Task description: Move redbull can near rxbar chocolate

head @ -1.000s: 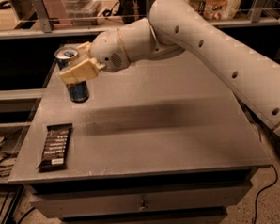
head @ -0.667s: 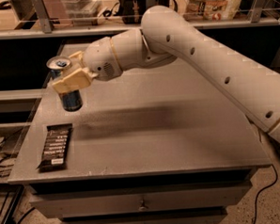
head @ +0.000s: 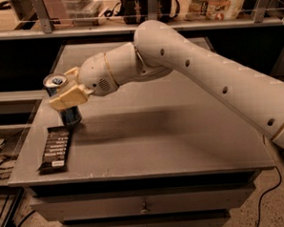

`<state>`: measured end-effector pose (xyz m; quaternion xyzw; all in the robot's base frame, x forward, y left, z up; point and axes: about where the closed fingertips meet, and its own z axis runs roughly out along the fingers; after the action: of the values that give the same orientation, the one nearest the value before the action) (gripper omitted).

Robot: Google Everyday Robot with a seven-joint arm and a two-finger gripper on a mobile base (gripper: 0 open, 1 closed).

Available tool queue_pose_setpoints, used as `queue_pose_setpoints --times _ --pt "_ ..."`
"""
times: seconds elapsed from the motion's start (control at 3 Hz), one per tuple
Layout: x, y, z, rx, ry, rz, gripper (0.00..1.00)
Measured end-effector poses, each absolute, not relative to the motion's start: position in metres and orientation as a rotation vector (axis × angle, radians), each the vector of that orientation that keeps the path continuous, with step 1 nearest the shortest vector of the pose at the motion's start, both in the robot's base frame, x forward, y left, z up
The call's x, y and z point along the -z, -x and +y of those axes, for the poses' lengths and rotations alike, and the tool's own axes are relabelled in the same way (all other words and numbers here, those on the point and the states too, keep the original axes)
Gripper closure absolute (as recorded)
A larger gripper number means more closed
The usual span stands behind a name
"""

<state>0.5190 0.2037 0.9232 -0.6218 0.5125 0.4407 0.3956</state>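
Grey drawer table (head: 182, 146), claw (head: 60, 92) above its side edge; shelf (head: 128, 26) behind; speckled floor (head: 280, 208); dim light.

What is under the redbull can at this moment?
Grey table, just beyond the far end of the rxbar chocolate. The claw is opening around the redbull can mid-body, covering it; whether its base touches the table is not visible.

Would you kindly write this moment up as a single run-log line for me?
gripper: at left side of table, opening around redbull can | redbull can: upright, just behind rxbar chocolate | release: under way
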Motion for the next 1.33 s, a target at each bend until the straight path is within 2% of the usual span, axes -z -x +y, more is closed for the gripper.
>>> queue_pose_setpoints --times 0.33,0.67,1.33 --pt "-0.91 -0.523 0.198 -1.064 1.584 1.344 0.14" --pt "-0.905 -0.53 0.189 -1.008 1.57 1.373 0.0" --pt "-0.906 -0.535 0.18 -0.987 1.516 1.395 0.0"
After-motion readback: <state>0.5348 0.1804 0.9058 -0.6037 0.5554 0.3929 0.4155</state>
